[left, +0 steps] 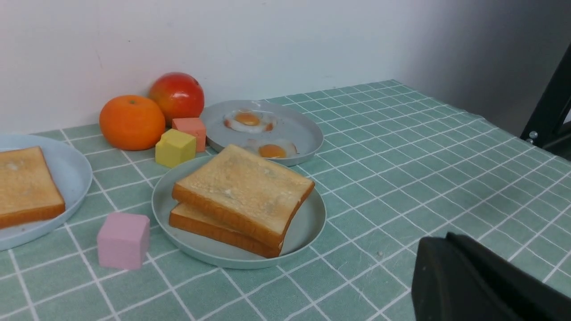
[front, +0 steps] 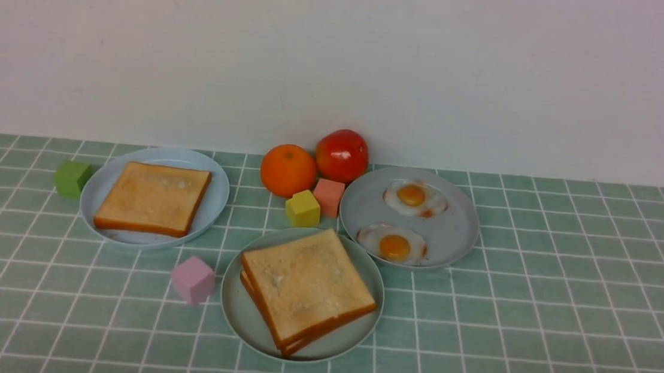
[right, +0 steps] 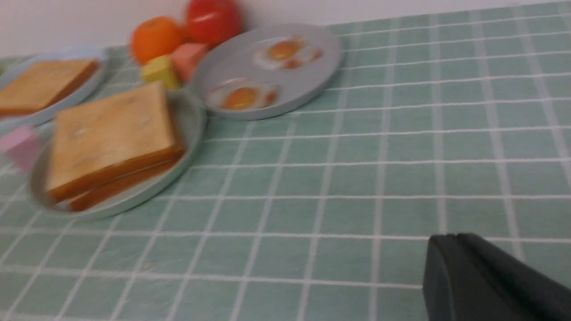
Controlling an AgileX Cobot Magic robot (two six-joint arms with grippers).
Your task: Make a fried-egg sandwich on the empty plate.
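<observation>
The fried-egg sandwich (front: pixel 305 283) shows as two golden-brown toast slices stacked on the pale mint-green plate (front: pixel 237 310) at the front middle of the table. What lies between the slices is hidden. The sandwich (left: pixel 243 187) and the plate (left: pixel 308 227) also appear in the left wrist view. My left gripper (left: pixel 441 243) is shut and empty, hovering over the tablecloth well apart from the plate. My right gripper (right: pixel 450 238) is shut too, with nothing in it, away from the sandwich (right: pixel 111 133). Neither arm shows in the front view.
A light-blue plate (front: pixel 217 191) at the left holds one toast slice (front: pixel 153 198). A grey-blue plate (front: pixel 460 234) at the right holds two fried eggs (front: pixel 414 197). An orange (front: pixel 287 170), a red fruit (front: pixel 342 155), and yellow (front: pixel 302 208), salmon (front: pixel 328 196), pink (front: pixel 193 280) and green (front: pixel 72 178) blocks stand around.
</observation>
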